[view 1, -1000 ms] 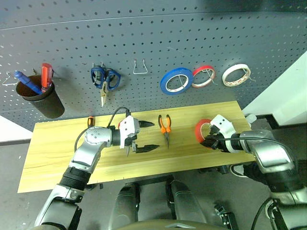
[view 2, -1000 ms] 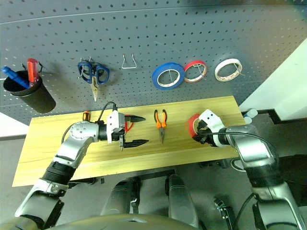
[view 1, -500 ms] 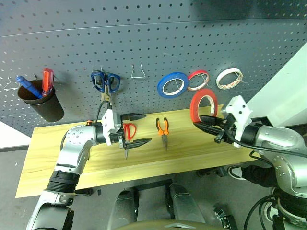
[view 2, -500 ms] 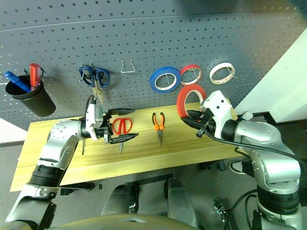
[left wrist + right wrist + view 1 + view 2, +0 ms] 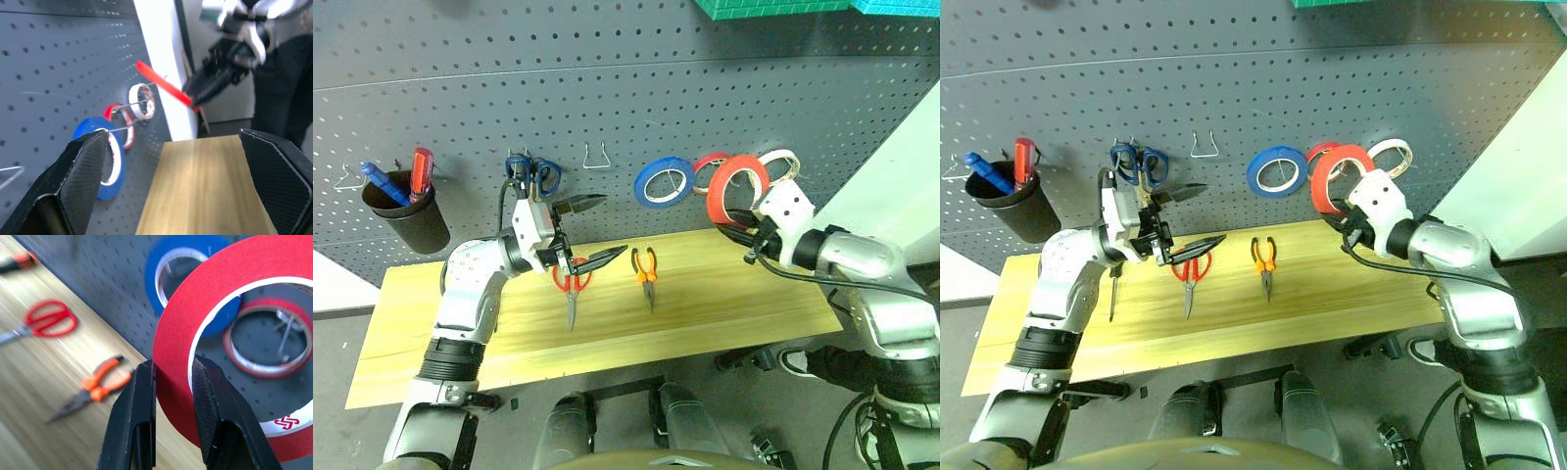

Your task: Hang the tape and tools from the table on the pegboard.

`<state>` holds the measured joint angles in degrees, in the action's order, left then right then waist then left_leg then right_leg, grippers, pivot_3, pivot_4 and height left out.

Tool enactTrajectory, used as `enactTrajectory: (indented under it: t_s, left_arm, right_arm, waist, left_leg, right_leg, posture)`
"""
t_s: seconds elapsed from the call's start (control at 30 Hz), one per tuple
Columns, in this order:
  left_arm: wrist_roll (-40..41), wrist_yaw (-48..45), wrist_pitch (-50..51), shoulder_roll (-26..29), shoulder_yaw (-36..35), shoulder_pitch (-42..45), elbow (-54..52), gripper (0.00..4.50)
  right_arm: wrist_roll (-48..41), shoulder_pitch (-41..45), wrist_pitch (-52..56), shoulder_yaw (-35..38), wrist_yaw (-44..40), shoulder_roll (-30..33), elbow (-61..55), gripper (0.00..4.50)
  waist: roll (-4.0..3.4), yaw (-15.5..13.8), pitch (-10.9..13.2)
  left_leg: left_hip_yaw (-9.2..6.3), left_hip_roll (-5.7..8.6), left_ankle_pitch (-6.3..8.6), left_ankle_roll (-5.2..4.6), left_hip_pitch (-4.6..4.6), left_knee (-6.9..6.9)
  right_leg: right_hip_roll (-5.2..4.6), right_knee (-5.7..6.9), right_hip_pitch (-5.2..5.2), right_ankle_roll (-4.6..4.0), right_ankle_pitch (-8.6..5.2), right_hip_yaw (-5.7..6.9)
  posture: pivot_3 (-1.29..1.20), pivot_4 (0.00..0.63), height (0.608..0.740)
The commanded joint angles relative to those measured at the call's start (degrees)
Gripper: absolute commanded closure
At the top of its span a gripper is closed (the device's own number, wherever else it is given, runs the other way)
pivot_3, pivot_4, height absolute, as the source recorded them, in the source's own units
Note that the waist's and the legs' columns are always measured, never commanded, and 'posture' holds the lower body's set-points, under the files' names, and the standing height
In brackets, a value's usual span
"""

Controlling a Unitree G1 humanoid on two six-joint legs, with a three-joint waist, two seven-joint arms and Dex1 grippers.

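The right gripper [image 5: 173,382] is clamped on the rim of a red tape roll [image 5: 736,188], its two black fingers [image 5: 137,421] pinching the band from either side. It holds the roll upright in the air, close in front of the pegboard [image 5: 626,98] and just before a smaller red roll [image 5: 708,168] and a white roll [image 5: 781,162] that hang on hooks there. A blue roll [image 5: 663,181] hangs just to their left.

The left gripper [image 5: 591,233] has its jaws spread wide with nothing between them. It hovers above the table [image 5: 724,313], pointing right, near the blue-handled scissors [image 5: 531,174] that hang on the pegboard.

On the table, just under and near that gripper, lie the red-handled scissors [image 5: 572,291], blades pointing toward the near edge. The small pliers [image 5: 647,272] lie to their right, apart from them. The slim screwdriver [image 5: 1113,291] lies to the left of the scissors, partly hidden by the left arm.

At far left a black cup [image 5: 406,215] on the pegboard holds a red-handled and a blue-handled screwdriver. An empty wire hook [image 5: 598,157] hangs between the blue scissors and the blue roll.
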<state>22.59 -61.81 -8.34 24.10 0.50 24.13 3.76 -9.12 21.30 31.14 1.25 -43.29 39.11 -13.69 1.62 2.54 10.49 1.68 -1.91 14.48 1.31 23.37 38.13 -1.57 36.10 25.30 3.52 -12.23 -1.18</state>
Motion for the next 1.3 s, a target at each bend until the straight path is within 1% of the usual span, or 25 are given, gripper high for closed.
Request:
enactTrajectory:
  t_s: [0.03, 0.2, 0.33, 0.43, 0.5, 0.57, 0.6, 0.7, 0.87, 0.97, 1.03, 1.1, 1.17, 1.23, 1.3]
  left_arm:
    - [-0.6, 1.2, -1.8, -0.1, -0.8, 1.3, -0.1, 0.0]
    - [-1.2, 2.2, -1.8, 0.2, -0.8, 1.0, 0.0, 0.0]
    - [-1.6, 2.8, -1.8, 0.4, -0.4, 0.7, -0.1, 0.0]
    - [-2.4, 3.6, -2.3, 0.4, -0.5, 1.0, 0.2, 0.0]
    - [-2.9, 3.8, -2.7, 0.4, -0.5, 1.0, 0.7, 0.0]
    - [-3.0, 3.9, -2.9, 0.3, -0.5, 0.8, 0.9, 0.0]
    - [-3.0, 3.9, -3.0, 0.3, -0.5, 0.7, 0.9, 0.0]
    - [-3.2, 3.8, -3.3, 0.2, -0.4, 0.6, 1.1, 0.0]
    - [-3.2, 3.8, -3.6, 0.1, -0.4, 0.5, 1.6, 0.0]
    - [-3.3, 4.0, -3.5, 0.3, -0.5, -0.1, 1.6, 0.0]
    - [-3.1, 3.9, -3.1, 0.7, -0.6, -1.0, 1.3, 0.0]
    - [-1.1, 4.5, 0.6, 0.9, -1.2, -2.4, -0.4, 0.0]
    - [1.9, 4.7, 4.3, 1.3, -2.2, -4.7, -3.2, 0.0]
    - [2.2, 4.4, 5.1, 2.6, -2.8, -7.3, -4.7, 0.0]
    - [1.6, 3.7, 5.3, 4.3, -3.0, -10.1, -5.5, 0.0]
  right_arm:
    - [2.2, 4.0, -5.6, -2.1, 1.5, -1.9, 5.6, 3.83]
    - [7.8, 9.8, -12.1, -7.2, 3.6, -4.2, 17.3, 3.83]
    - [9.8, 15.5, -14.0, -7.7, 6.9, -7.4, 26.7, 3.83]
    - [12.2, 19.0, -16.8, -7.7, 10.3, -8.4, 34.1, 3.83]
    - [12.2, 20.1, -17.1, -7.5, 10.2, -8.6, 36.4, 3.83]
    - [11.8, 19.9, -17.2, -7.5, 9.0, -8.4, 36.2, 3.12]
    - [11.3, 19.4, -16.8, -7.5, 8.0, -8.3, 35.0, 2.88]
    - [10.3, 17.4, -15.8, -7.6, 5.4, -7.7, 30.9, 1.86]
    - [7.2, 12.6, -10.4, -5.3, 2.4, -5.5, 18.4, 0.21]
    - [3.3, 9.1, -4.5, -3.7, -1.0, -3.1, 9.2, 0.21]
    - [-0.4, 6.9, 1.9, -2.5, -3.1, -1.3, 2.5, 0.21]
    - [-5.1, 5.1, 9.2, -1.2, -4.4, -0.5, -3.3, 0.21]
    - [-10.5, 3.3, 15.6, 0.8, -4.4, -1.6, -7.3, 0.21]
    - [-14.1, 1.9, 21.3, 1.8, -2.9, -3.3, -9.3, 0.21]
    - [-15.9, 1.3, 26.6, 1.3, -0.7, -4.6, -9.8, 0.21]
  waist:
    - [0.01, 0.1, -0.1]
    - [-0.03, 0.0, -0.4]
    - [-0.03, -0.1, -0.4]
    - [-0.04, -0.1, -0.4]
    - [-0.04, -0.1, -0.4]
    - [-0.04, -0.1, -0.4]
    - [-0.04, -0.1, -0.4]
    - [-0.06, -0.1, -0.5]
    - [-0.15, -0.2, -0.6]
    - [-0.16, -0.4, -0.6]
    - [-0.16, -0.4, -0.7]
    - [-0.17, -0.2, -0.7]
    - [-0.17, 0.0, -0.7]
    - [-0.16, 0.0, -0.7]
    - [-0.18, 0.0, -0.7]
  left_leg:
    - [0.0, 0.0, 0.0, 0.0, 0.0, 0.0]
    - [0.02, 0.0, 0.0, 0.0, -0.01, -0.01]
    - [0.06, 0.01, -0.01, 0.0, -0.01, 0.01]
    - [0.06, 0.0, -0.01, 0.0, 0.0, 0.0]
    - [0.07, 0.01, -0.01, 0.0, 0.0, 0.0]
    - [0.07, 0.01, -0.01, 0.0, 0.0, 0.0]
    - [0.08, 0.01, -0.01, 0.0, 0.0, 0.0]
    - [0.08, 0.0, -0.01, 0.0, -0.01, 0.0]
    - [0.08, 0.0, -0.01, 0.0, -0.01, 0.0]
    - [0.08, 0.0, -0.01, 0.0, -0.01, 0.02]
    - [0.08, 0.0, -0.01, 0.0, -0.01, 0.02]
    - [0.08, -0.01, 0.0, -0.01, -0.03, 0.01]
    - [0.07, -0.03, 0.0, -0.01, -0.04, 0.01]
    - [0.05, -0.06, 0.0, -0.01, -0.07, 0.01]
    - [0.05, -0.07, 0.0, -0.01, -0.1, 0.0]
  right_leg:
    - [0.0, 0.0, 0.0, 0.0, 0.0, 0.0]
    - [0.02, 0.02, 0.01, 0.14, 0.09, -0.03]
    - [0.0, 0.01, 0.0, 0.18, 0.12, -0.08]
    - [0.01, 0.02, 0.01, 0.19, 0.13, -0.09]
    - [0.0, 0.02, 0.01, 0.19, 0.13, -0.09]
    - [0.0, 0.02, 0.01, 0.2, 0.14, -0.1]
    - [0.0, 0.02, 0.01, 0.2, 0.14, -0.11]
    - [0.0, 0.04, 0.01, 0.21, 0.14, -0.12]
    - [0.0, 0.04, 0.01, 0.22, 0.15, -0.12]
    - [-0.01, 0.05, 0.0, 0.23, 0.16, -0.12]
    - [0.0, 0.05, 0.0, 0.24, 0.15, -0.12]
    - [0.0, 0.05, 0.0, 0.24, 0.15, -0.12]
    - [0.02, 0.07, 0.0, 0.23, 0.15, -0.12]
    - [0.03, 0.1, 0.0, 0.23, 0.15, -0.13]
    - [0.04, 0.11, -0.01, 0.22, 0.14, -0.13]
  posture:
    - [-0.05, 0.077, 0.74]
    - [-0.04, 0.075, 0.74]
    - [-0.03, 0.076, 0.74]
    - [-0.02, 0.076, 0.74]
    - [-0.02, 0.076, 0.74]
    - [-0.03, 0.076, 0.74]
    - [-0.03, 0.076, 0.74]
    - [-0.03, 0.076, 0.74]
    - [-0.03, 0.082, 0.74]
    - [-0.03, 0.087, 0.74]
    - [-0.03, 0.095, 0.74]
    - [-0.03, 0.101, 0.74]
    - [-0.03, 0.111, 0.74]
    - [-0.02, 0.118, 0.74]
    - [-0.02, 0.123, 0.74]
